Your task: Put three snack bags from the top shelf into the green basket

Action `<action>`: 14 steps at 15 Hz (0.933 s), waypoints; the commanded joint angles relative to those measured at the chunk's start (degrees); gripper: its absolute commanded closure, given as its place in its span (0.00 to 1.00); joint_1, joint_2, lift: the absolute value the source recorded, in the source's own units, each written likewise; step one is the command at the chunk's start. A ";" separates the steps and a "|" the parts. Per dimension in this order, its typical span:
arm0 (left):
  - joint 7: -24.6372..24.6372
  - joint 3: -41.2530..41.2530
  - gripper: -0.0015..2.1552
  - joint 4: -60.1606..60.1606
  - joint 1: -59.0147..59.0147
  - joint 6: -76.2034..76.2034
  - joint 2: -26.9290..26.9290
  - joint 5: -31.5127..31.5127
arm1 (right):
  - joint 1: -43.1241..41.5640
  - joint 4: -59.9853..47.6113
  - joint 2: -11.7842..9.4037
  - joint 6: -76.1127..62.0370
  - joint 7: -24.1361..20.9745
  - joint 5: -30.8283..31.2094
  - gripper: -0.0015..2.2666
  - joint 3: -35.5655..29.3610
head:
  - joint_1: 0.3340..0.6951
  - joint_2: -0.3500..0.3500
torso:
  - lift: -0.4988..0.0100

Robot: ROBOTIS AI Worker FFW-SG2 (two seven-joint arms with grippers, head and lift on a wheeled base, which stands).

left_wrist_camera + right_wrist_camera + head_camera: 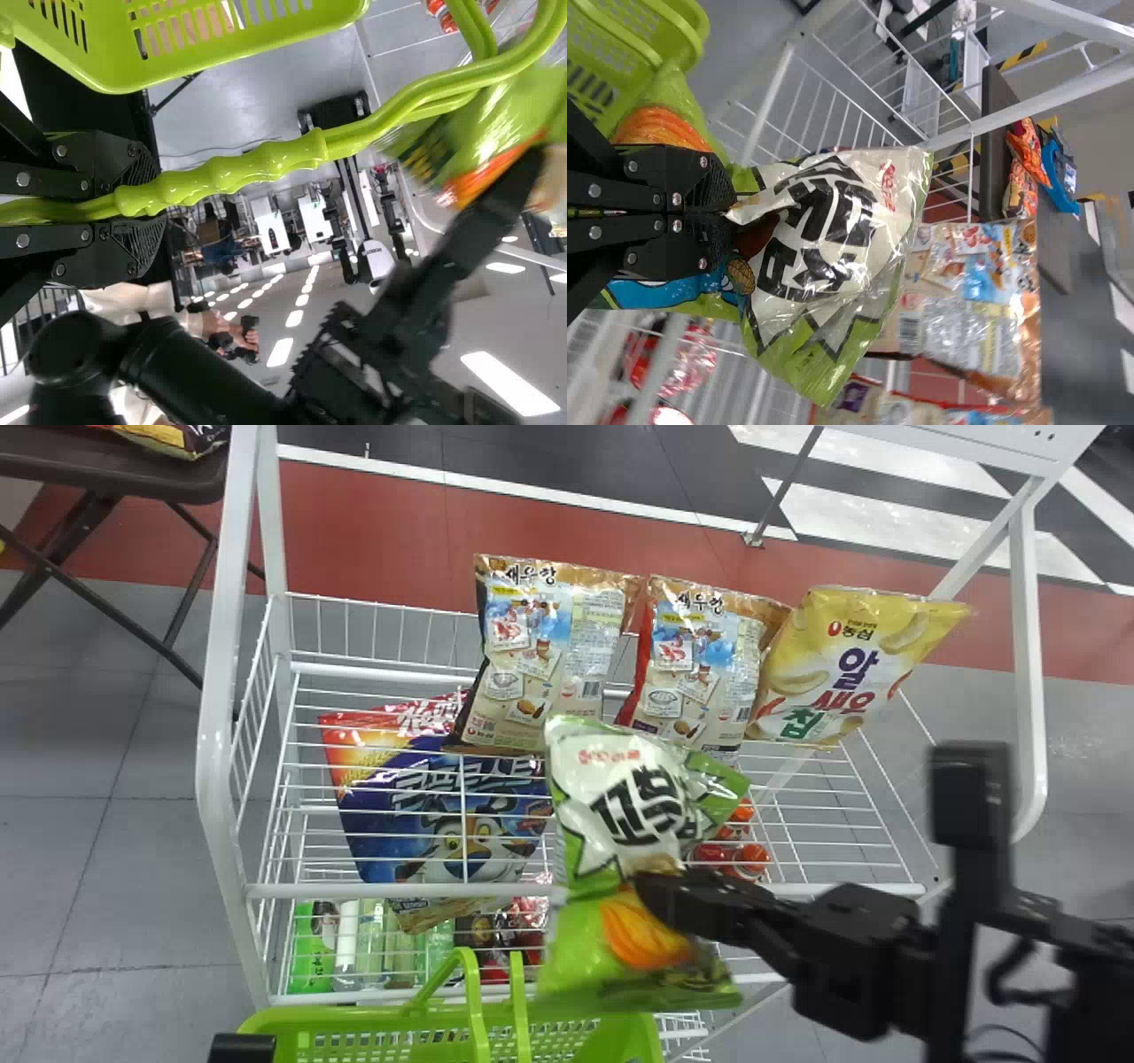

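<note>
Have the basket [354, 1017] nearest, at the bottom edge of the head view, held by its handle [266, 167] in the left gripper [151, 205], closed firmly round the grip. A little farther out, find the green bag [611, 815] in the right gripper [731, 212], pinched tight across its middle. Looks like the carry from shelf to basket.

Must reckon with a long bag, running up and down in the head view, its lower end by the basket's right side; likewise with the handle, upright just left of the bag. Probably calls for a short move back and leftward, over the basket's opening, before letting go. Could snag on the handle or spill over the rim (soft, slick film, likely to swing about the pinch). Cannot tell the count inside the basket; still needs some of the three, by the look of the shelf.

Beyond, on the top shelf [310, 889], find two brown bags [540, 655] and a yellow bag [842, 664], propped along the back. Through the wires, lower down, see a blue bag [443, 806] and bottles [390, 948]. Farther off, make out a dark bench [115, 478] with more snacks [1032, 168].
</note>
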 commanded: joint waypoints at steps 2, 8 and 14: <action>-0.25 0.42 0.99 0.20 0.00 0.00 -0.20 0.00 | 2.36 -0.91 1.49 2.59 7.17 -6.41 0.96 -15.78 | 1.00 0.00 | 0.88; 0.19 0.42 0.99 0.29 -0.52 0.00 -0.20 0.08 | 9.30 0.93 0.88 2.59 18.34 -5.35 0.96 -20.26 | 1.00 0.00 | 0.88; 0.37 0.42 0.99 -0.33 -0.35 0.18 -0.20 0.08 | 14.93 9.54 0.62 2.59 17.55 8.80 0.96 2.41 | 1.00 0.00 | 0.88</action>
